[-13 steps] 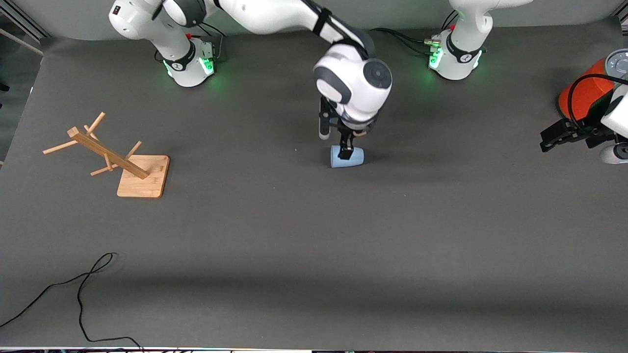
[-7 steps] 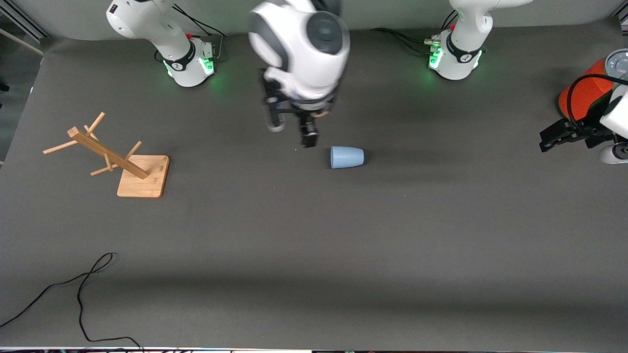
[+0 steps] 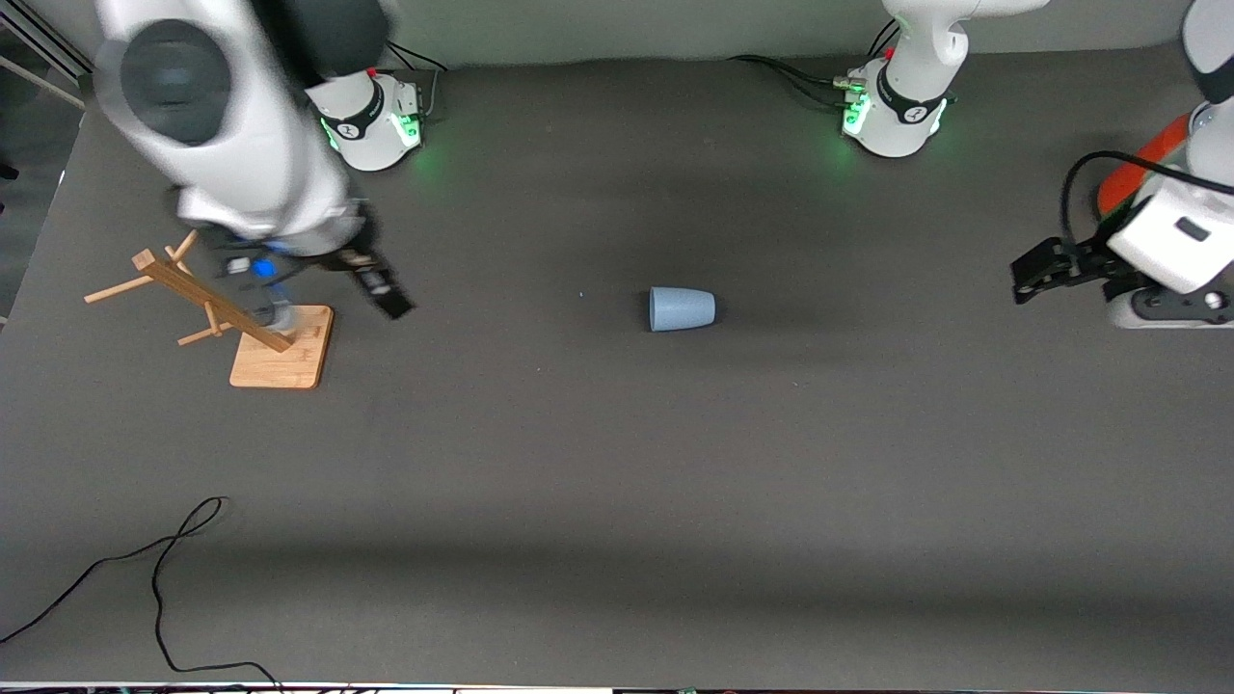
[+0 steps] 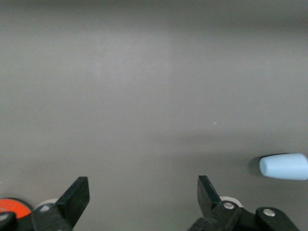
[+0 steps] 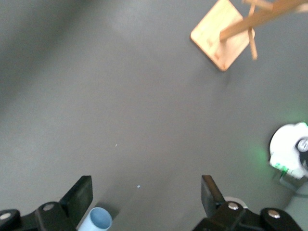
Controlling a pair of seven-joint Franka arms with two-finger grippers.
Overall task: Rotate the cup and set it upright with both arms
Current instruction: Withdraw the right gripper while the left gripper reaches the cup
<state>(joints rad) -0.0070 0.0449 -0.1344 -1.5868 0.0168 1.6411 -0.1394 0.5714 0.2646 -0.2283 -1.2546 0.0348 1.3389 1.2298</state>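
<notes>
The cup point(image 3: 682, 309) lies on its side mid-frame on the desk point(image 3: 617, 463) — untouched. Right claw point(image 3: 328, 289) hangs released above the wooden rack point(image 3: 231, 308), upper left of frame. Left claw point(image 3: 1036, 275) — also released — hovers at the right edge.

Table point(image 3: 675, 482): cup point(image 3: 682, 309), rack point(image 3: 280, 357), cable point(image 3: 164, 569).

The right wrist view looks down on the dark grey bench point(image 5: 144, 96). The right claw point(image 5: 147, 197) is up in the air with its two black fingers point(image 5: 83, 195) spread wide and nothing between them. Beside one finger lies the pale-blue cup point(image 5: 96, 221), its open rim visible. A wooden rack point(image 5: 236, 33) stands well apart on its square base. A green-lit arm base point(image 5: 290, 153) shows at the edge.
</notes>
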